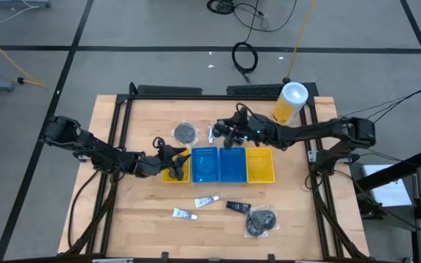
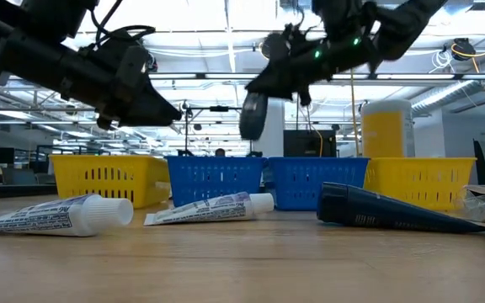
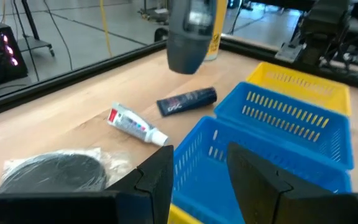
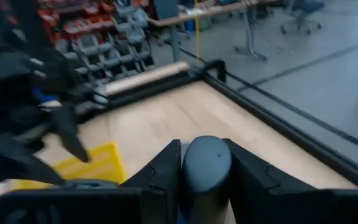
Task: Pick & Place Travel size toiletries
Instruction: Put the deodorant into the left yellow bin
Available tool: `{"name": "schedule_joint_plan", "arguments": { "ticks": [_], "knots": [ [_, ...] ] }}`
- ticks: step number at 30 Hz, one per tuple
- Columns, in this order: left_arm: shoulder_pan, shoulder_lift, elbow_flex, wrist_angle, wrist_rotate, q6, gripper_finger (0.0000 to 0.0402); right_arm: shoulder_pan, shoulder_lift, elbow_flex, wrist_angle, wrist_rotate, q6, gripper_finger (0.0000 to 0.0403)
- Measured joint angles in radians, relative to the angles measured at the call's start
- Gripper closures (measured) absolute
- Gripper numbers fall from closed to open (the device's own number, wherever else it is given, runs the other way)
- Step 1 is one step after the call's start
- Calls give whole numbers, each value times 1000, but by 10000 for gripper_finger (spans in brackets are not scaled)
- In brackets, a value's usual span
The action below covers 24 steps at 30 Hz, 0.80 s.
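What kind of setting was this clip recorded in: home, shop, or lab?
Most likely a robotics lab or workshop in a large industrial hall: a wooden table with a black frame on a marked concrete floor, loose cables lying about, and open ceiling trusses with strip lights behind.

Grey floor [image 1: 159,29] crossed by dark lines all around the wooden desk [image 1: 145,226]; black cables [image 1: 245,55] coiled on it beyond the far edge; strip lights [image 2: 226,38] overhead; shelving with red bins [image 4: 92,31] off behind
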Motion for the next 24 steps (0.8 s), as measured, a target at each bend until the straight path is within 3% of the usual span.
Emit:
{"name": "schedule_joint_plan", "arguments": {
  "ticks": [9,24],
  "knots": [
    [0,0,0,97,142,63,254,117,-110,0,-69,0,-25,314],
    [0,0,7,213,354,110,254,263,-115,0,-75,-1,-25,314]
  ]
}}
